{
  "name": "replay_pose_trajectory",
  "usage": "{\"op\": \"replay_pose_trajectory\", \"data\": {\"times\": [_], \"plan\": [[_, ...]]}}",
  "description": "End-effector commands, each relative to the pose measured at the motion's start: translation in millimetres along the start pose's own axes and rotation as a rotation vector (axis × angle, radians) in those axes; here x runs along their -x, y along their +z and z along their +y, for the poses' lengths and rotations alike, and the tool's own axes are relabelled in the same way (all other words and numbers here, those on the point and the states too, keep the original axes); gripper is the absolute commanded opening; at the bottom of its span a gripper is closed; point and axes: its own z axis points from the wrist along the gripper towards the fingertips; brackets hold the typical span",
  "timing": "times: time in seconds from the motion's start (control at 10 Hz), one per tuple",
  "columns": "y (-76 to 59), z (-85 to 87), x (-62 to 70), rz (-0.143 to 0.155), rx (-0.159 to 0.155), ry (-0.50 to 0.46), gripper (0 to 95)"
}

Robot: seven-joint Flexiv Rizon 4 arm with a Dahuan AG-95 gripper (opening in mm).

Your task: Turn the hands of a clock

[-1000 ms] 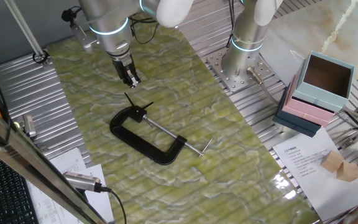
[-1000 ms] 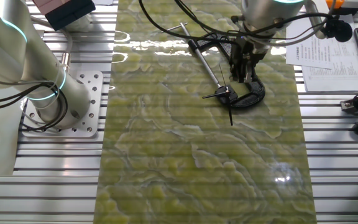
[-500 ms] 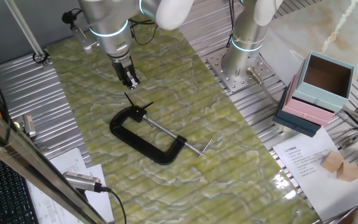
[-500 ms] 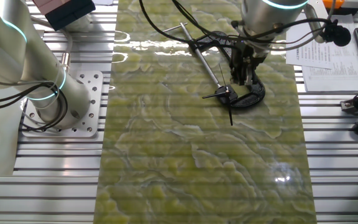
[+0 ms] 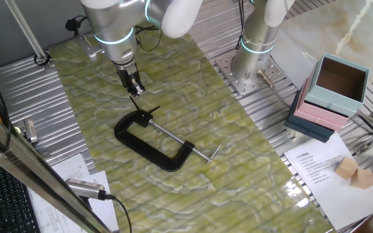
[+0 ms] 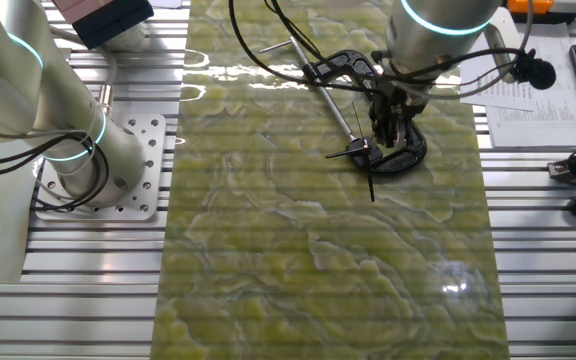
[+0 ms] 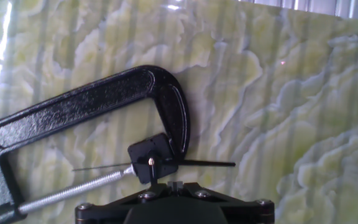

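Observation:
The clock hands (image 5: pixel 144 111) are thin black strips crossing on a small black square held in the jaw of a black C-clamp (image 5: pixel 141 145) lying on the green mat. In the hand view the hands (image 7: pixel 194 163) stretch left and right from the pivot, and one short strip runs towards me. My gripper (image 5: pixel 135 88) hangs just above and behind the tip of the far hand, with its fingers together and empty. In the other fixed view the gripper (image 6: pixel 388 138) stands over the clamp (image 6: pixel 410 156) beside the hands (image 6: pixel 360 151). In the hand view my gripper (image 7: pixel 174 185) sits just below the pivot.
The clamp's silver screw rod (image 5: pixel 181 140) ends in a T-bar towards the mat's middle. A second arm's base (image 5: pixel 251 65) stands at the back right. Stacked pink and blue boxes (image 5: pixel 332 90), papers (image 5: pixel 322 171) and a wooden block (image 5: pixel 348 171) lie to the right.
My gripper has come down a little and closer to the clock hands, and the wrist has shifted. The hands and the clamp have not moved.

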Motion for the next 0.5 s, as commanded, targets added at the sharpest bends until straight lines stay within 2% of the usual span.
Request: {"op": "replay_pose_trajectory", "data": {"times": [0.1,0.3,0.5], "plan": [[3.1,-0.3,0.8,-0.008,-0.004,-0.004,0.0],[6.7,-0.8,5.2,-0.028,-0.011,-0.010,0.0],[11.6,-1.7,14.2,-0.064,-0.017,-0.020,0.0]]}}
